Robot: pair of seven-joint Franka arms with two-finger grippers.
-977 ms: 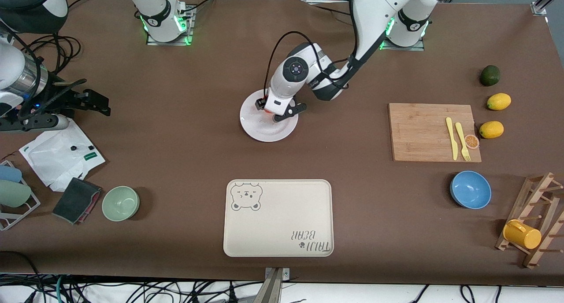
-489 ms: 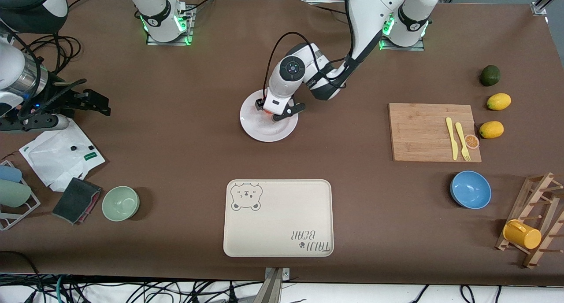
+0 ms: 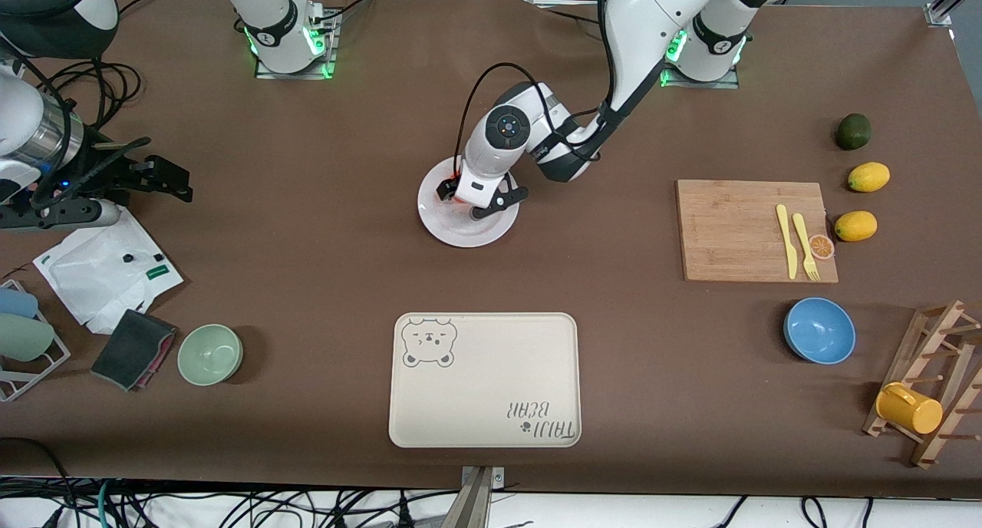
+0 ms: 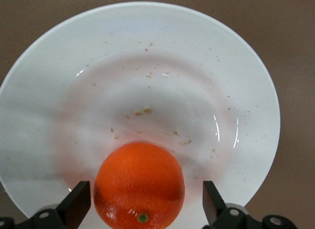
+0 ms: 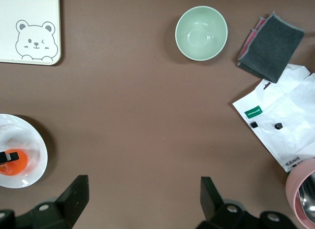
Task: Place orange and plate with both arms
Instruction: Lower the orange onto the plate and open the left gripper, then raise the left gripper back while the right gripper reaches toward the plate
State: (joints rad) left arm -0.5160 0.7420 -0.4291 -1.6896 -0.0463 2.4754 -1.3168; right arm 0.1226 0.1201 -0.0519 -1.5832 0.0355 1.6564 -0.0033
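Along the table edge nearest the front camera we see the bear tray (image 3: 484, 380) lying bare, with a green bowl (image 3: 210, 354) toward the right arm's end and a blue bowl (image 3: 819, 330) toward the left arm's end. Farther from that edge, about mid-table, sits the plate (image 3: 463, 232), and on it the orange (image 4: 139, 185) — it rests in the plate's well, on the part nearer the robots' bases.

Our left gripper (image 3: 469, 200) is down over the plate, its fingers (image 4: 76, 208) spread on either side of the orange with a gap showing on each side; it is released, not clamping the fruit. Over the last second the left wrist has shifted slightly away from the robots' bases while the plate has stayed put. We judge from this that the orange is set down and the left arm is starting to pull away.

Our right gripper (image 5: 142, 199) waits high over the right arm's end of the table, fingers apart and holding nothing — the plate's move to the tray looks like the remaining step.
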